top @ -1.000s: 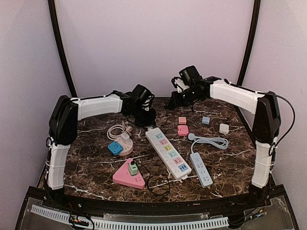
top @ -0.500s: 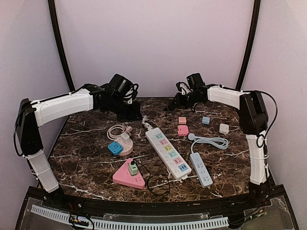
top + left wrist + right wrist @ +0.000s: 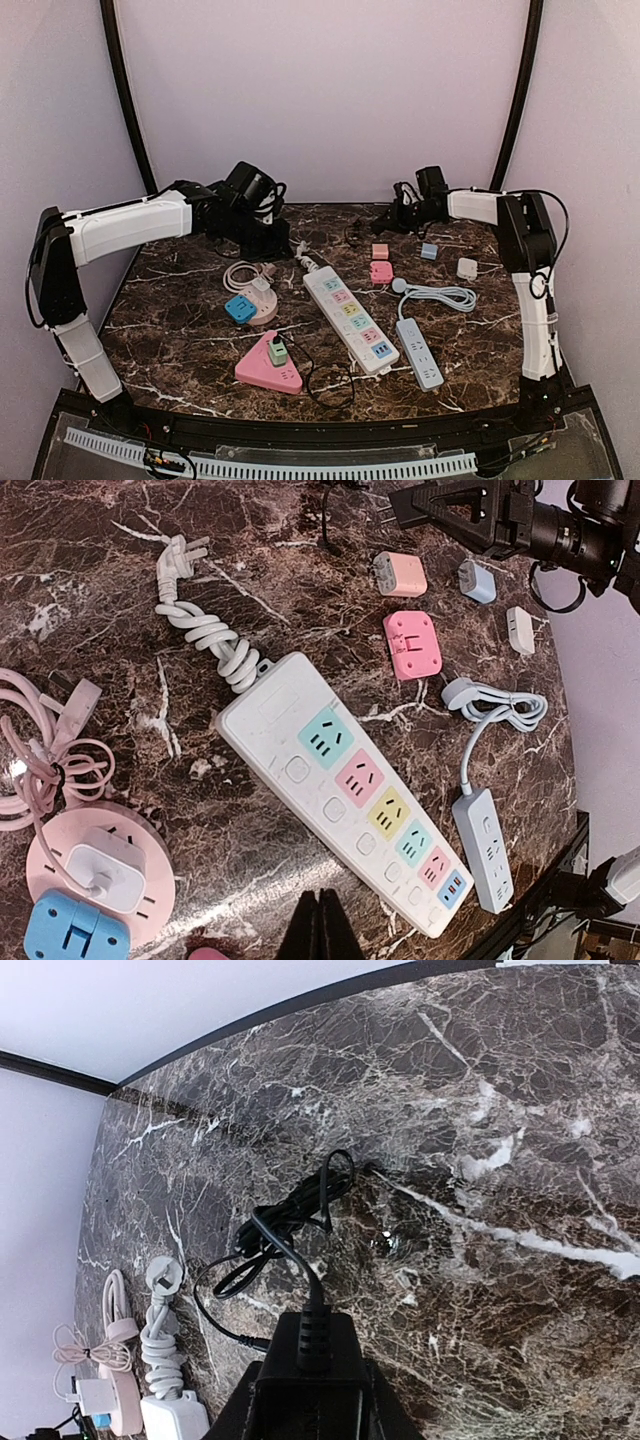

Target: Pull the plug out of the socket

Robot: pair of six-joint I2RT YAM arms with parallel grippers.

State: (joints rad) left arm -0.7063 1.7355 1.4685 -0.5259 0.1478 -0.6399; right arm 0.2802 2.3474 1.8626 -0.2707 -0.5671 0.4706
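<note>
My right gripper (image 3: 308, 1395) is shut on a black plug (image 3: 310, 1345). It holds the plug free of any socket, above the table's back right part (image 3: 392, 220). The plug's black cord (image 3: 285, 1225) lies bundled on the marble below. My left gripper (image 3: 320, 925) is shut and empty. It hovers to the left of the far end of the long white power strip (image 3: 345, 795), at the back left in the top view (image 3: 265, 235). A pink round socket (image 3: 45, 845) holds a white plug (image 3: 100, 870) and a blue plug (image 3: 75, 932). A pink triangular socket (image 3: 262, 373) holds a green plug (image 3: 277, 350).
A small grey power strip (image 3: 418, 352) with a coiled cable lies at the right. Loose adapters sit near the back: peach (image 3: 380, 251), pink (image 3: 381, 271), blue (image 3: 428, 251) and white (image 3: 467, 267). A pink cable coil (image 3: 240, 272) lies at the left.
The left arm has swung back and to the left, away from the white strip's far end. The right gripper has drawn back to the right with the black plug.
</note>
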